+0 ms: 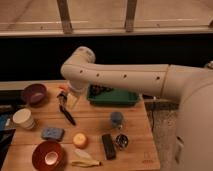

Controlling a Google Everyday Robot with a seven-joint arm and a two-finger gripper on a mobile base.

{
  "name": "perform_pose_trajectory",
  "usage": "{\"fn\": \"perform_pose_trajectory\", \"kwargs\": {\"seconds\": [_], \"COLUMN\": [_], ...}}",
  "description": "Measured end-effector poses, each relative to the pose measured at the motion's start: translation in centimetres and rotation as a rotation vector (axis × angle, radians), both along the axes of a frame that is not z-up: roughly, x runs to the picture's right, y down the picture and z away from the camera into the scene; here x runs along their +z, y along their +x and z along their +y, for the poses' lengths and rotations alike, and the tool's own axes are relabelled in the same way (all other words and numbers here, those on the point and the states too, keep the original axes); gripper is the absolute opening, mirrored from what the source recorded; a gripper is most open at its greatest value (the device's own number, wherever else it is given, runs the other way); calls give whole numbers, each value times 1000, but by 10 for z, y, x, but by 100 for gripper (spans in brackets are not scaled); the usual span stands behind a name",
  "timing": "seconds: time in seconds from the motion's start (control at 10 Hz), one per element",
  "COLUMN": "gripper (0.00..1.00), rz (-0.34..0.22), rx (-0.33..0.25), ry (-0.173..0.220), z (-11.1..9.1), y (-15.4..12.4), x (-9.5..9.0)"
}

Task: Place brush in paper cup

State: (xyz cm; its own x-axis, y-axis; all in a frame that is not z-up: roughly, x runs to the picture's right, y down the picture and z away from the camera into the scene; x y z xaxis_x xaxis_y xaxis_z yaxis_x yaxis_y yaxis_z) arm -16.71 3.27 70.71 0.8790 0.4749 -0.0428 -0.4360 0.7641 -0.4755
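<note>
While end effector (73, 100) hangs by brush (66, 113) | jaws apart | paper cup (23, 119) upright

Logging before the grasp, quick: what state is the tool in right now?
The tool: open, holding nothing, hanging high up near the brush.

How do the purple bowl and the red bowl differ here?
The purple bowl sits at the back left; the red bowl sits at the front, nearest the camera. The purple bowl is dark inside; the red bowl shows a pale spot at its bottom. Both are round, upright and open-topped. The gripper, open, hovers by the brush, nearer the purple bowl.
</note>
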Motion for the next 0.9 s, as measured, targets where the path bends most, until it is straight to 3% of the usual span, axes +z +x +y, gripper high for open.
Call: {"fn": "perform_pose_trajectory", "kwargs": {"seconds": [0.4, 0.7, 0.9], "gripper": [80, 80, 80], "rz": [-101, -138, -94], "rx": [-163, -270, -259], "ry": [-8, -9, -5], "z": [13, 34, 36], "y": [-111, -163, -166], "x": [10, 23, 30]}}
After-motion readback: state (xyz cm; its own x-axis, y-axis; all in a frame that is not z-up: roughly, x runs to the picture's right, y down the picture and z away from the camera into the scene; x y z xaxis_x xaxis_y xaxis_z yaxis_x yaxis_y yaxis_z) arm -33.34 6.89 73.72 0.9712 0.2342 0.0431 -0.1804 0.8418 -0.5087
